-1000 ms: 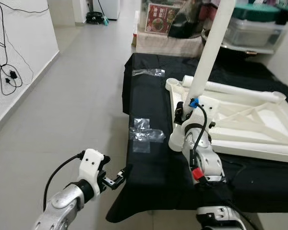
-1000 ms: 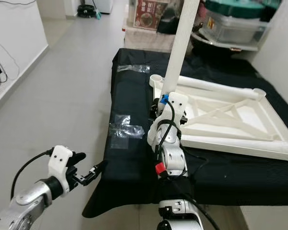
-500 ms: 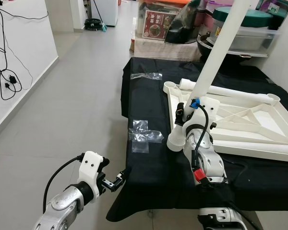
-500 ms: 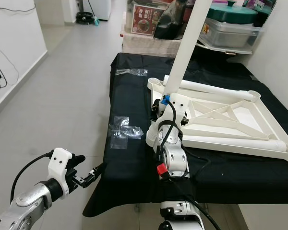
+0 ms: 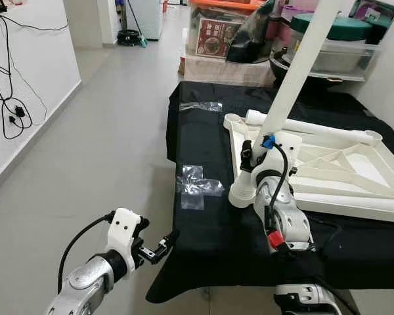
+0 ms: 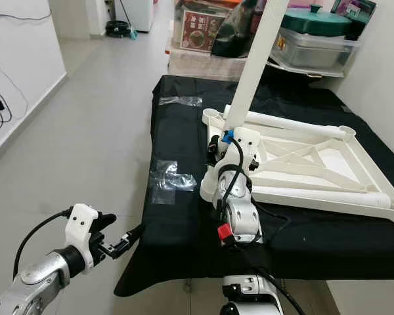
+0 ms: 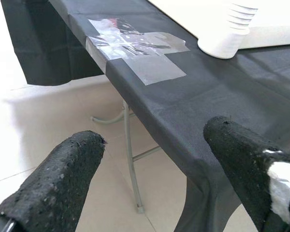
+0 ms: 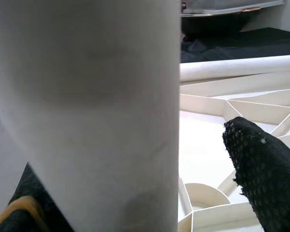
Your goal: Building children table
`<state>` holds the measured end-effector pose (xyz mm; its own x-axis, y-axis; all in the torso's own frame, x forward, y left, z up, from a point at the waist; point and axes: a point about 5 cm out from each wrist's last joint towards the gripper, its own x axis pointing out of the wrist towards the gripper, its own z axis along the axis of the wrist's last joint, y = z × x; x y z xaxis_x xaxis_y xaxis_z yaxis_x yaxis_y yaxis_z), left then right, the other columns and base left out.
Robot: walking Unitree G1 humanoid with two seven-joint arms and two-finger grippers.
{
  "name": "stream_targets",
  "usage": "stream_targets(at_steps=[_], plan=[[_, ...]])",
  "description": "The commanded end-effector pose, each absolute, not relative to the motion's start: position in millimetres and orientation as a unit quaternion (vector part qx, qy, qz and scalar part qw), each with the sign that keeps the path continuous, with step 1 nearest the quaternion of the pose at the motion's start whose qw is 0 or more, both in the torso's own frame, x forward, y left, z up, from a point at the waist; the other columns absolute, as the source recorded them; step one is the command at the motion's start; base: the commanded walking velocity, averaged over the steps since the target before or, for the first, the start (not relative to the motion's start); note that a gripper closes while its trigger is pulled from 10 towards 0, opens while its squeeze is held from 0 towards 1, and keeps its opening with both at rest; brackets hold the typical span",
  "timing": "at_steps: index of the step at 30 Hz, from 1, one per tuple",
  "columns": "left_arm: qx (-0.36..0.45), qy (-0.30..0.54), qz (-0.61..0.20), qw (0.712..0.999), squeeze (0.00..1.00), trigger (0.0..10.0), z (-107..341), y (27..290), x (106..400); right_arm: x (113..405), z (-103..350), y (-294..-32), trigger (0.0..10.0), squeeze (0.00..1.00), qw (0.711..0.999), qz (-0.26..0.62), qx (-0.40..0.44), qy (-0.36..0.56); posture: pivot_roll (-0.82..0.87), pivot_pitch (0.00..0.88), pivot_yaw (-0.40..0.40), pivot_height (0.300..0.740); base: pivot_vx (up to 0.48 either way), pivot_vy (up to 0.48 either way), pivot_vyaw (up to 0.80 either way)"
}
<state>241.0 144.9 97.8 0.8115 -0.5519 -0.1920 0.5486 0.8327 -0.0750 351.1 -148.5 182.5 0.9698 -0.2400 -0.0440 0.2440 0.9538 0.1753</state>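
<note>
On black table (image 5: 203, 223), right claw (image 5: 248, 152) grips white leg (image 5: 290, 79).

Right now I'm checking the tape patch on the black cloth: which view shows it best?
The left wrist view: the clear tape patch lies close and sharp beyond the left gripper. Both eye views show it small and glary; the right wrist view shows the white table leg.

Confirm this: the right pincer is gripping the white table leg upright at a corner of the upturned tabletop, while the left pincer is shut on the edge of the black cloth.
Wrong on the left pincer: the left wrist view shows it open, short of the black cloth, holding nothing. The right pincer does grip the white table leg upright at a corner of the upturned tabletop.
</note>
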Motion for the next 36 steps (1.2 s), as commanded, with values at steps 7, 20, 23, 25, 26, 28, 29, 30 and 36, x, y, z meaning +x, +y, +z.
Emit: stream_targets(at_steps=[7, 20, 23, 25, 26, 28, 29, 30, 36], plan=[[-0.003, 0.109, -0.294, 0.95, 0.0, 10.0, 94, 144, 240, 355, 194, -155, 10.0, 1.0, 0.989, -0.117, 0.089, -0.005, 0.02, 0.0, -0.108, 0.74, 0.0, 0.0, 0.0], [-0.003, 0.109, -0.295, 0.949, 0.0, 10.0, 94, 144, 241, 358, 202, -150, 10.0, 1.0, 0.993, -0.084, 0.086, -0.015, 0.02, 0.0, -0.106, 0.74, 0.0, 0.0, 0.0], [-0.003, 0.109, -0.296, 0.949, 0.0, 10.0, 94, 144, 241, 358, 203, -149, 10.0, 1.0, 0.993, -0.076, 0.086, -0.014, 0.02, 0.0, -0.105, 0.74, 0.0, 0.0, 0.0], [-0.003, 0.109, -0.296, 0.949, 0.0, 10.0, 94, 143, 241, 358, 203, -148, 10.0, 1.0, 0.994, -0.071, 0.088, -0.014, 0.02, 0.0, -0.105, 0.74, 0.0, 0.0, 0.0], [-0.003, 0.109, -0.296, 0.949, 0.0, 10.0, 94, 143, 241, 358, 203, -148, 10.0, 1.0, 0.994, -0.071, 0.088, -0.014, 0.02, 0.0, -0.105, 0.74, 0.0, 0.0, 0.0], [-0.003, 0.109, -0.297, 0.949, 0.0, 10.0, 94, 143, 241, 359, 204, -147, 10.0, 0.65, 0.994, -0.061, 0.088, -0.014, 0.02, 0.0, -0.104, 0.74, 0.0, 0.0, 0.0], [-0.003, 0.11, -0.297, 0.949, 0.0, 10.0, 94, 143, 241, 360, 205, -146, 10.0, 0.0, 0.995, -0.052, 0.086, -0.014, 0.02, 0.0, -0.104, 0.74, 0.0, 0.0, 0.0], [-0.003, 0.11, -0.297, 0.949, 0.0, 10.0, 94, 143, 241, 360, 205, -146, 10.0, 0.0, 0.995, -0.052, 0.086, -0.014, 0.02, 0.0, -0.104, 0.74, 0.0, 0.0, 0.0], [-0.004, 0.11, -0.298, 0.948, 0.0, 10.0, 94, 143, 241, 362, 210, -148, 10.0, 0.0, 0.996, -0.04, 0.078, -0.019, 0.02, 0.0, -0.104, 0.74, 0.0, 0.0, 0.0]])
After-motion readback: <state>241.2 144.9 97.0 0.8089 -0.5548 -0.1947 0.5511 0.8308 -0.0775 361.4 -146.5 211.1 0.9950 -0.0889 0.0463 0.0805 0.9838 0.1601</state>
